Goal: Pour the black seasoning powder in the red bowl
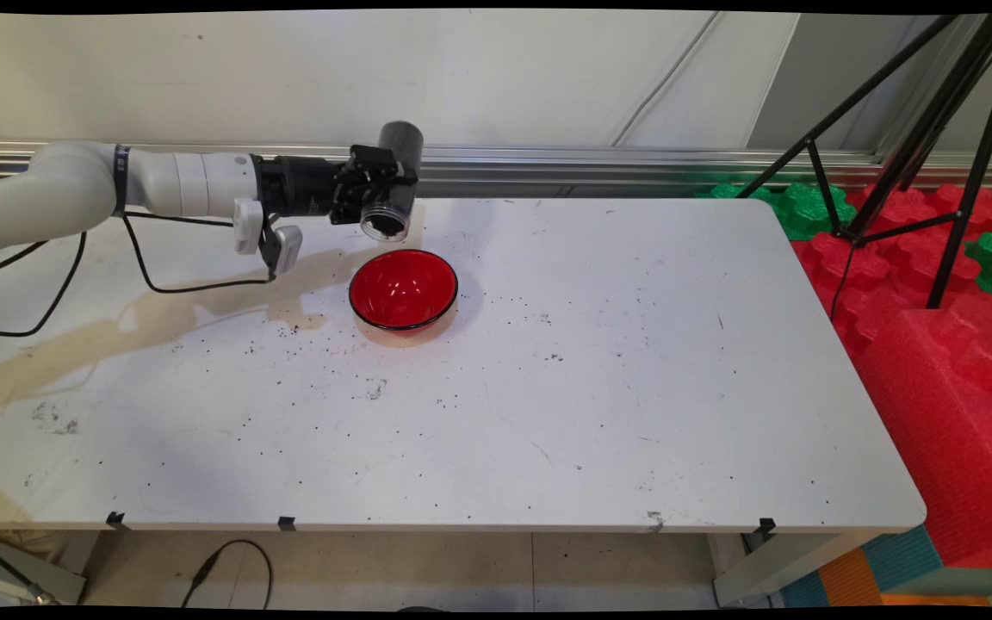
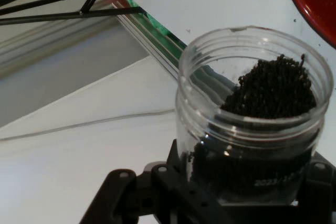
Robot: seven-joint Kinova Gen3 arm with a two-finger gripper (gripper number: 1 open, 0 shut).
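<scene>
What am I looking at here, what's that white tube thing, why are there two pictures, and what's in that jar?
The white tube is a robot arm reaching in from the left over a white table. At its end is a black gripper with two fingers that grasp things.

The wide picture comes from a fixed camera looking down across the table toward the wall. The close picture comes from a camera on the robot's hand, looking along the gripper.

The gripper is shut on a clear plastic jar with no lid. It is held tipped over above the table, its mouth pointing down toward a red bowl. Inside the jar are small dark grains. The bowl looks empty. Dark specks are scattered on the table. To the right stand a black tripod and red and green foam blocks.
</scene>
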